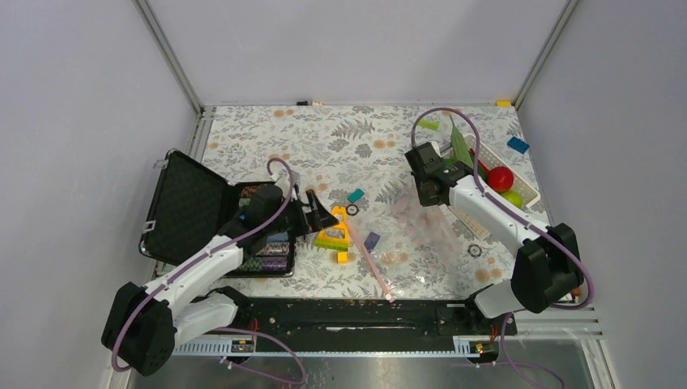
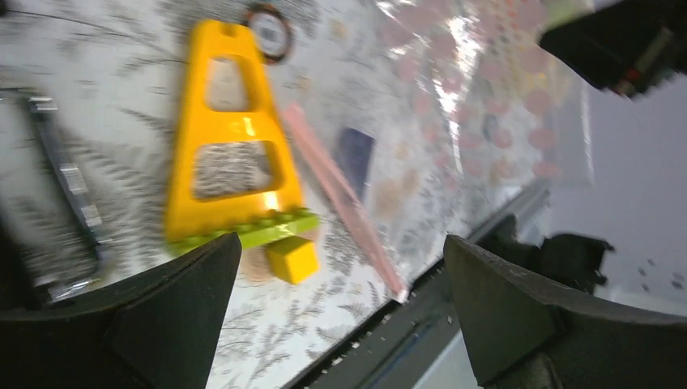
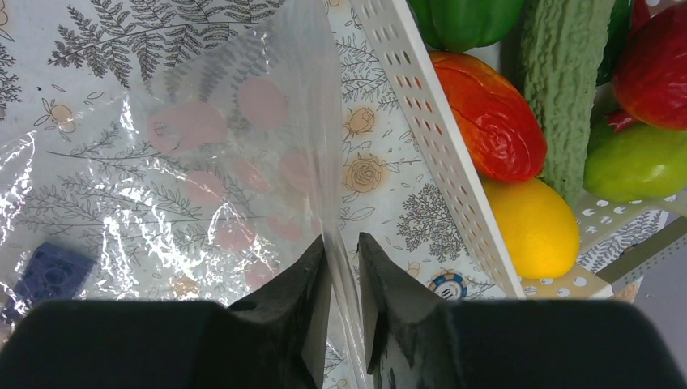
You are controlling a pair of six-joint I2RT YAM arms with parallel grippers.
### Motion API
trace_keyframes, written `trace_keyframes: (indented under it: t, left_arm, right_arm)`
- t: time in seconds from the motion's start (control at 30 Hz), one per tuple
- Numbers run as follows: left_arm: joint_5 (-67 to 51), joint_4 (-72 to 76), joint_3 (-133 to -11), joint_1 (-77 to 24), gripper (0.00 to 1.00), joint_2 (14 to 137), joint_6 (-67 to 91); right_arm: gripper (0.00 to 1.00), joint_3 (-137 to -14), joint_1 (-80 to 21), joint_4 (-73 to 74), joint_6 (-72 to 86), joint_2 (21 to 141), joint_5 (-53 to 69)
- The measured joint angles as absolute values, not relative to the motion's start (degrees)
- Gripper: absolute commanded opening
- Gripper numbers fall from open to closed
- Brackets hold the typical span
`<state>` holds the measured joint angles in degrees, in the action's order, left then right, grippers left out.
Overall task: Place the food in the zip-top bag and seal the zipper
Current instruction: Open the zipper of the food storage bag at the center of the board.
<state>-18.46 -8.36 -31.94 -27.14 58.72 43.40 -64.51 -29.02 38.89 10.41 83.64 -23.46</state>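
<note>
Since the zip-top bag (image 3: 202,162) is thin, limp, glossy film, it will likely weigh next to nothing, sag wherever it is unsupported, and slide out of a loose pinch. It lies spread on the floral counter (image 1: 324,138) ahead and to the left of the right tool (image 3: 342,243), with one ridge of film rising straight up between that tool's jaws. They stand only a narrow slit apart; whether they truly clamp the film I cannot tell. The best hold is probably the pink zipper (image 2: 340,196), the one stiffer strip, which runs just beneath the left tool (image 2: 340,241); that tool is spread wide and carries nothing. The food (image 3: 531,227) sits in the white perforated basket (image 3: 429,138) just right of the right tool. These look like rigid, smooth plastic pieces, light and apt to roll, best taken across their narrow girth.
</note>
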Motion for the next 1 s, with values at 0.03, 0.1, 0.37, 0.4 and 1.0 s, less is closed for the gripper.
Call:
trace_keyframes:
  t: [0.03,0.1,0.37,0.4,1.0]
  left_arm:
    - [-19.33,-6.55,-31.53,-28.67,0.99,58.98,43.94]
    - [-20.73,-2.68,-31.20,-31.70,0.99,60.55,45.52]
    - [-22.06,7.68,-31.62,-40.23,0.95,74.61,50.39]
    - [-22.06,7.92,-31.81,-40.75,0.93,75.90,50.78]
    - [-22.55,15.00,-37.01,-44.88,0.59,91.31,54.59]
  right_arm:
    - [0.26,-64.27,-29.02,38.65,10.70,83.64,-23.46]
    - [0.26,-63.66,-29.02,38.22,11.38,83.64,-23.51]
    - [0.26,-59.18,-28.40,36.82,15.40,83.20,-23.46]
    - [0.26,-58.83,-28.27,36.80,15.75,83.09,-23.46]
    - [0.27,-56.90,-27.68,35.88,18.31,79.99,-23.33]
